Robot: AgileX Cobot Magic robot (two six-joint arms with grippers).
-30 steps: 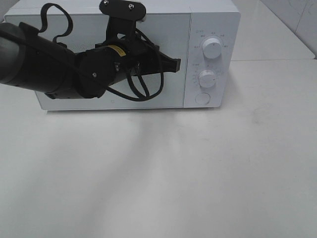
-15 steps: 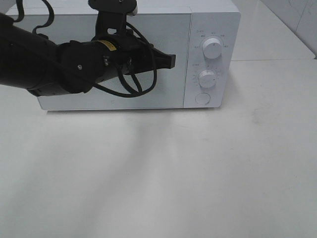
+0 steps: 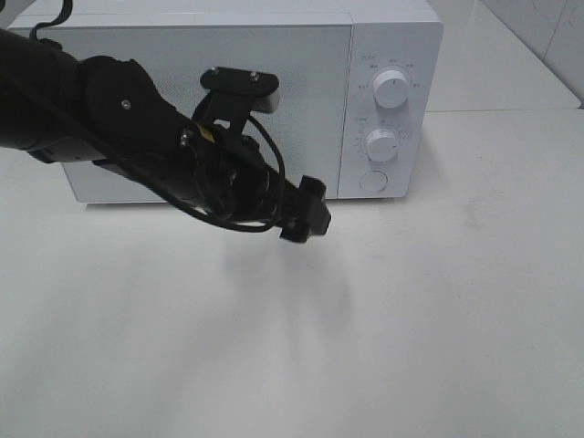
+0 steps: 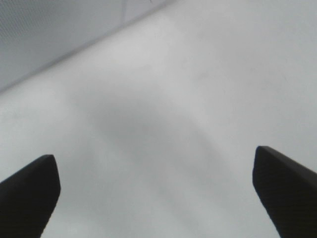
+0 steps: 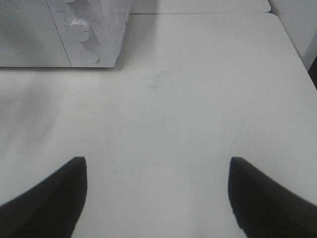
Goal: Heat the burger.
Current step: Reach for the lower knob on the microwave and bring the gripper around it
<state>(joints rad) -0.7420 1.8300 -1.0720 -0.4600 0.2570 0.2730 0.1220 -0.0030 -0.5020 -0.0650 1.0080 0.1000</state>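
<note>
On the high camera my left tool sits just below the centre of the frame, above the worktop. It is in front of the lower edge of the white microwave, whose door is shut. The arm comes in from the upper left and crosses the door. The two knobs and the round button are clear of it at the right. On the left wrist camera the fingers stand wide apart with only bare surface between them, so this tool is open and empty. My right tool shows only on its own wrist camera, spread over the worktop and gripping nothing. The burger appears in no view, so I cannot tell where it is.
</note>
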